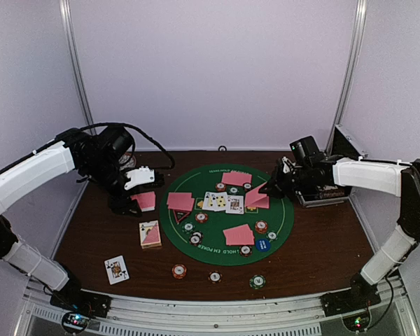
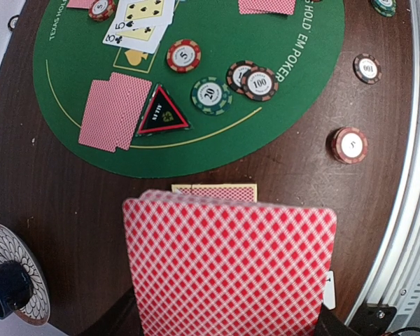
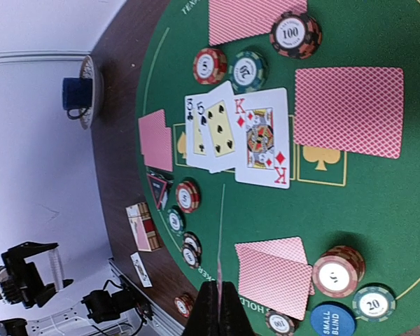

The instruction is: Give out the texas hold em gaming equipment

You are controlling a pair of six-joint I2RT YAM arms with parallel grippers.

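Fanned red-backed cards (image 2: pixel 227 266) filled the foreground; beyond, a red triangle (image 2: pixel 162 112) lay beside face-down cards (image 2: pixel 114 110) on the green mat (image 2: pixel 217 35).

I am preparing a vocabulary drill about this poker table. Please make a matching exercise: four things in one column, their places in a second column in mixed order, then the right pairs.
Things
1. king of diamonds
2. blue SMALL BLIND disc
3. dark blue cup
4. red-edged triangle

Places
a. on a patterned plate, off the green mat
b. left side of the mat, beside face-down cards
c. face up, middle of the mat
d. near side of the mat, towards the right arm

Pairs: 1-c; 2-d; 3-a; 4-b
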